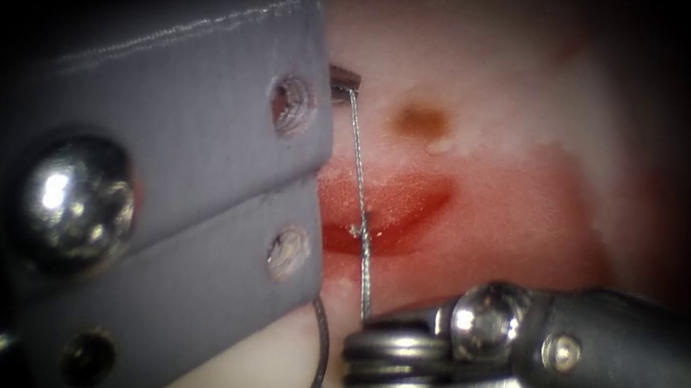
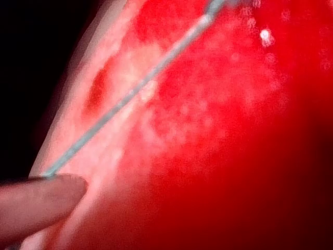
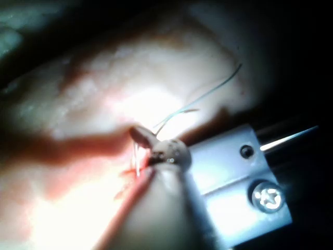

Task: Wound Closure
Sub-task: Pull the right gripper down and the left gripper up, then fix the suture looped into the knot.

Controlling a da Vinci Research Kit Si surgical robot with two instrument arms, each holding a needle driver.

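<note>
- Pale tissue (image 1: 514, 109) forms the whole background, with the cut (image 1: 401, 210) lying across it as a curved slit pooled with red fluid (image 1: 424, 197).
- Above the cut, a small brown spot (image 1: 421, 120) marks the tissue.
- Above the cut's left end sits the left gripper (image 1: 344, 81), its tip clamped together on the upper end of a thin grey strand that reads as the thread (image 1: 359, 187).
- From that grip the thread runs straight and taut down across the left end of the cut, meeting the tissue surface there, and ends behind the right tool (image 1: 385, 357) just below the cut.
- The right tool lies below the cut with its wrist pointing toward the cut's left side; whether the right gripper holds anything cannot be told.
- Below the cut's left end, a dark curved strand (image 1: 321, 363) arcs over the pale tissue; I cannot tell whether it is needle or thread, so the needle's place is uncertain.
- Left wrist view: the thread (image 2: 130, 94) stretches taut over red-stained tissue (image 2: 218, 130) to the left gripper (image 2: 47, 200).
- Right wrist view: the right gripper (image 3: 143, 136) is pressed together at the red edge of the cut, with fine loose thread (image 3: 208, 95) curling away beyond it.
</note>
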